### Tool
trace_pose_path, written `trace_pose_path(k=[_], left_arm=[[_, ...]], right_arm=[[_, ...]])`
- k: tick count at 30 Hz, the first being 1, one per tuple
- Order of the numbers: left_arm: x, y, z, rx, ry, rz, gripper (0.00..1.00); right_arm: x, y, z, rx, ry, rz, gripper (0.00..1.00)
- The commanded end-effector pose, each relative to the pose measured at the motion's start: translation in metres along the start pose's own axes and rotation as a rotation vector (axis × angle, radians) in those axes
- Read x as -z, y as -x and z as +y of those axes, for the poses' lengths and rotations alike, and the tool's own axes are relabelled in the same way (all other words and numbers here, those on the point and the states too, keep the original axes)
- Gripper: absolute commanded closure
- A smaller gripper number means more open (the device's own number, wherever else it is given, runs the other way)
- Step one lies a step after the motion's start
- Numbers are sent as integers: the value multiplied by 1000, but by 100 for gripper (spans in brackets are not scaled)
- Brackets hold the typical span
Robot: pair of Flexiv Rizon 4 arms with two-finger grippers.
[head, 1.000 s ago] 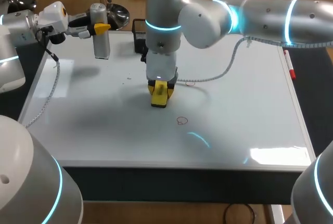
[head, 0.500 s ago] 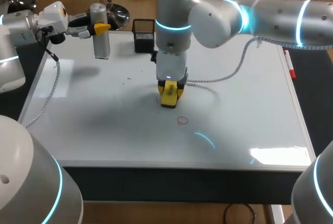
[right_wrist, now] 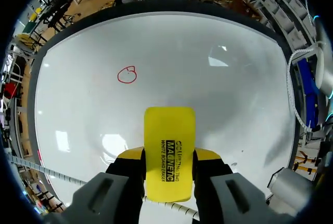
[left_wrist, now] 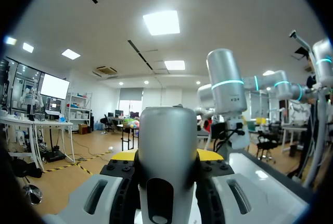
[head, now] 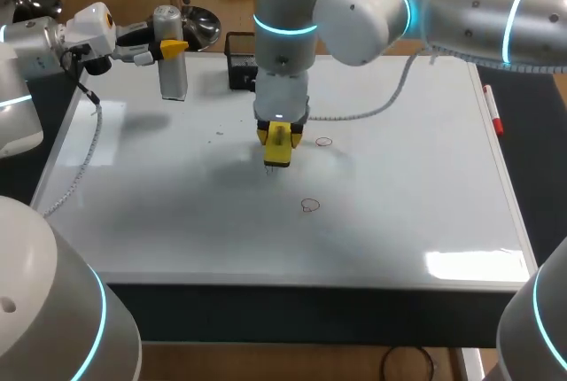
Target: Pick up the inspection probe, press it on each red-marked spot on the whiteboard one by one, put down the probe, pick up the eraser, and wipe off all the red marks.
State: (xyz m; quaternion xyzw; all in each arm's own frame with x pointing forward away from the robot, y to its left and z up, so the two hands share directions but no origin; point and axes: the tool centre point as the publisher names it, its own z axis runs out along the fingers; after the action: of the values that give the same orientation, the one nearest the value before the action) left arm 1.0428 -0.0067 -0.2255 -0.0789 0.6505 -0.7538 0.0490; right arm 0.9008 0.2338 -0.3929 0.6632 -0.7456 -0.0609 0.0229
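Grips a flat yellow rectangular eraser [head: 277, 152] in the right gripper [head: 276, 149], just above the middle of the head view, with both yellow-tipped fingers pressed against its long sides. Points the eraser down at the glossy white whiteboard [head: 399, 221]; cannot tell whether its lower edge touches the surface. Shows small marks on the board: one red circle [head: 323, 142] just right of the gripper, and a second red circle [head: 309, 206] below it, toward the lower middle, and a few thin strokes at the eraser's lower end. In the right wrist view, has the eraser [right_wrist: 169, 153] clamped between the fingers, with a red circle [right_wrist: 126, 75] ahead of the gripper and off to one side, clear of the eraser. Holds a grey cylindrical inspection probe [head: 171, 66] upright in the left gripper [head: 168, 47] at the upper left of the head view, over the board's far corner. In the left wrist view, fills the gap between the fingers with the probe [left_wrist: 167, 151], pinched from both sides. Also on the board: a black mesh box [head: 237, 62] at the top edge behind the right arm, a red marker pen [head: 493, 115] along the right edge, and a white coiled cable [head: 372, 120] trailing from the right arm.
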Motion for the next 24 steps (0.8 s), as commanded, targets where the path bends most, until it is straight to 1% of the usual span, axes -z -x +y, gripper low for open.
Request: trace_pose_path(k=[1, 8, 13, 14, 18, 24], left_arm=[[0, -2, -2, -2, 0, -4, 100], [0, -2, -2, -2, 0, -4, 100], [0, -2, -2, -2, 0, -4, 100], [0, -2, -2, -2, 0, -4, 100], [0, -2, -2, -2, 0, -4, 100], [0, -2, -2, -2, 0, -4, 100]], right_arm=[[-10, 15, 1, 16, 17, 3, 100], [-21, 39, 10, 71, 37, 16, 100], [-29, 46, 12, 97, 53, 29, 100], [-32, 47, 12, 97, 55, 45, 100], [-42, 49, 13, 103, 75, 55, 100], [-48, 43, 11, 91, 80, 53, 100]])
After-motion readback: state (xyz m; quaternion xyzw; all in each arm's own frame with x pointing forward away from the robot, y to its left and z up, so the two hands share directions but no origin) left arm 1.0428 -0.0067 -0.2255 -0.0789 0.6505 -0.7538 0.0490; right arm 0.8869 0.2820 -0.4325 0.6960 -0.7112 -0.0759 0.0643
